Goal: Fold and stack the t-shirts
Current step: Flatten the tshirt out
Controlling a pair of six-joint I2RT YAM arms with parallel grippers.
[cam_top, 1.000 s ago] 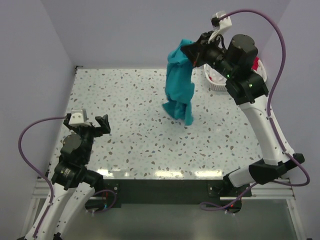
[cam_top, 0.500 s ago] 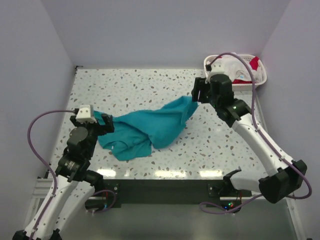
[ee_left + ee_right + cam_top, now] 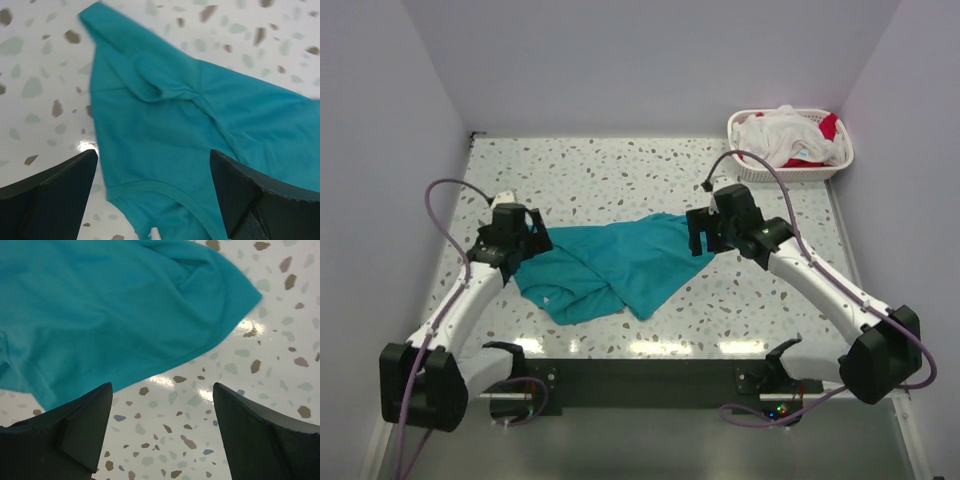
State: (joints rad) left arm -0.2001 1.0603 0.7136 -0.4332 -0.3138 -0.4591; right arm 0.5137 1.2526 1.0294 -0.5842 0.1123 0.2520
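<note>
Currently, both of my grippers are low over the table (image 3: 620,170), one at each end of the teal t-shirt (image 3: 610,270).

1. Teal t-shirt. It lies unfolded and rumpled on the middle of the table. It runs as a band from my left gripper across to my right gripper, with a looser bunch of cloth sagging toward the near edge.

2. Left gripper (image 3: 525,240). The jaws stand wide apart and clamp nothing. In the left wrist view, teal cloth fills the space ahead of and between the jaws, showing a seam and a hemmed edge. Speckled table shows along the left side. Whether the jaw tips touch the cloth, I cannot tell.

3. Right gripper (image 3: 698,232). The jaws stand wide apart and hold nothing. In the right wrist view, bare table lies between the jaws. The shirt's hemmed edge lies just beyond them, running off to the upper right.

4. Other shirts. A white t-shirt (image 3: 775,135) and a red t-shirt (image 3: 828,128) sit heaped in the basket (image 3: 760,172) at the far right corner of the table, well apart from the teal one.
</note>
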